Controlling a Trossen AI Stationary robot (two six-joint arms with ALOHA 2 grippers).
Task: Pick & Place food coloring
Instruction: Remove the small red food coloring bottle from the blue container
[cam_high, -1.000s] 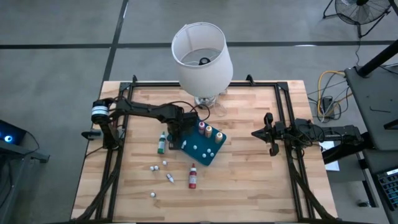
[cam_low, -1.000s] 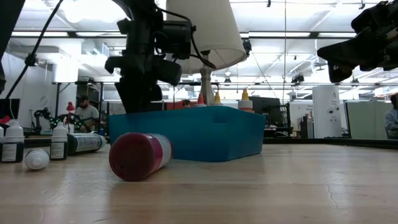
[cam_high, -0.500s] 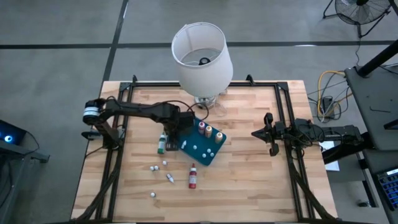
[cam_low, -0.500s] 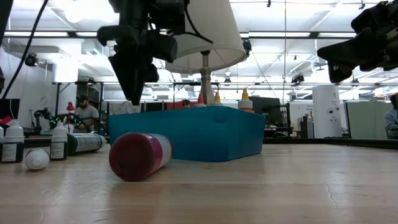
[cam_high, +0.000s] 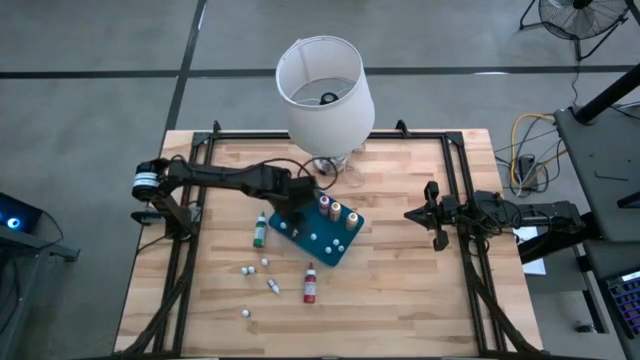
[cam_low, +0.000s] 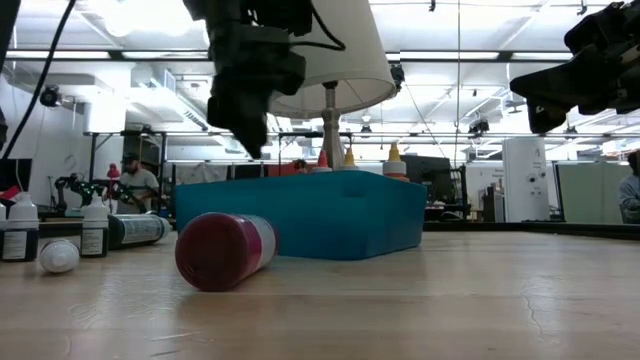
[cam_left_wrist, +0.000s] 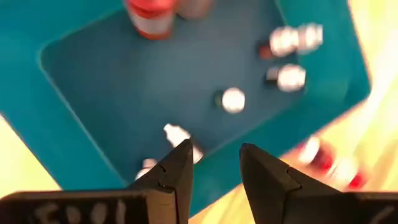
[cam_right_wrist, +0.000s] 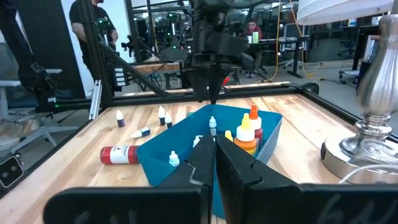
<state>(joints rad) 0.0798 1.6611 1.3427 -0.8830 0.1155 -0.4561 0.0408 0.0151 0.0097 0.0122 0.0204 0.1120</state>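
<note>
A pale wooden slatted table (cam_high: 400, 280) on a grey floor is seen from above, with a white-shaded lamp (cam_high: 322, 85) at its far edge. The left gripper (cam_high: 291, 213) is held over the near-left corner of the flat teal-blue rectangular tray (cam_high: 335, 250), in which three upright food coloring bottles (cam_high: 337, 211) are stood. A green bottle (cam_high: 260, 230) is laid just left of the tray and a red bottle (cam_high: 310, 284) below it, with bare wood all around. The right gripper (cam_high: 432, 215) is parked well apart at the right rail.

At table height, the left gripper is seen raised clear above the tray's rim, the red bottle lying in front.

In the left wrist view, the fingers (cam_left_wrist: 177, 177) are parted with nothing between them, over the tray floor.

In the right wrist view, the fingers (cam_right_wrist: 202, 163) are pressed together.
</note>
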